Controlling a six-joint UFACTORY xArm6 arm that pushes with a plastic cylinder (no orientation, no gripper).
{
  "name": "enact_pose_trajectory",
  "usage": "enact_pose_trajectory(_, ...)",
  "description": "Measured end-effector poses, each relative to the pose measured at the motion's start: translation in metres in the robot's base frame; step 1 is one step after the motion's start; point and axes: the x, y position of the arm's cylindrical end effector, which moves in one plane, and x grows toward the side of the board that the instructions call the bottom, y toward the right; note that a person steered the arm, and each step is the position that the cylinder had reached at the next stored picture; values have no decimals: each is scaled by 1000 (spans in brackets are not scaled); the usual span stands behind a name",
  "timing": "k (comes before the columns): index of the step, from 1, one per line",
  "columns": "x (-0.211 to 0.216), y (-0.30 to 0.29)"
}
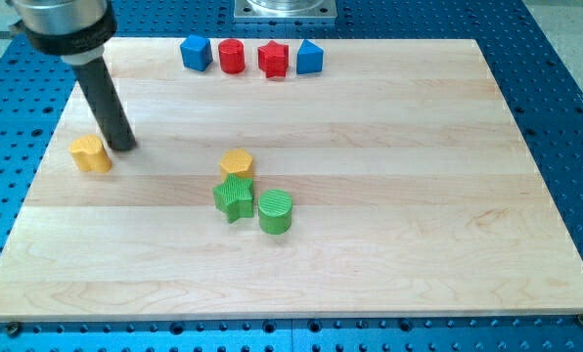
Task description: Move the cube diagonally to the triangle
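Note:
A blue cube (196,53) stands at the view's top, leftmost in a row with a red cylinder (232,56), a red star (273,60) and a blue triangle (310,58). My tip (124,146) rests on the board at the view's left, far below and left of the cube. It is just right of a yellow heart-shaped block (91,154), very close to it.
A yellow hexagon (237,163), a green star (234,198) and a green cylinder (275,211) cluster near the board's middle. The wooden board (419,196) lies on a blue perforated table (565,108).

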Motion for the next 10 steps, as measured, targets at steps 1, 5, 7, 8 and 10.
enact_pose_trajectory(1,-75,0)
enact_pose_trajectory(5,-161,-9)
enact_pose_trajectory(7,-188,95)
enact_pose_trajectory(8,-146,72)
enact_pose_trajectory(10,-55,63)
